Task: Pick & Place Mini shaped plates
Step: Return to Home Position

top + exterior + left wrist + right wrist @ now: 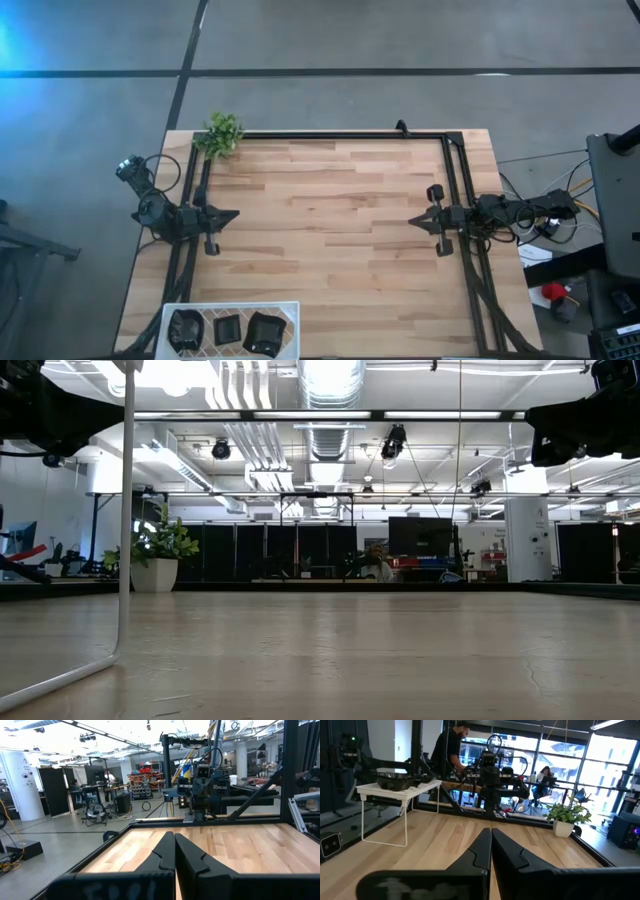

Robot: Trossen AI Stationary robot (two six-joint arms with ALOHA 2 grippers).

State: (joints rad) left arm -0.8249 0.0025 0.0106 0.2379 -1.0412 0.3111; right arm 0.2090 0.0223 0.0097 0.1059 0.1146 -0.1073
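Note:
Three glossy black mini shaped plates (227,328) rest on a raised white tray (232,305) at the table's near left corner; the right wrist view shows dark dishes (395,779) on top of it. My left gripper (236,213) hovers at the table's left side, shut and holding nothing, with its fingertips (175,839) together above bare wood. My right gripper (411,221) hovers at the right side, also shut and holding nothing, its fingertips (491,834) closed. Both point toward the table's middle, well away from the plates.
A small green plant (222,133) in a white pot (563,828) stands at the far left corner. The tray stands on thin white legs (123,560). A black frame (340,135) runs along the far edge and both sides. A person (447,750) stands beyond the table.

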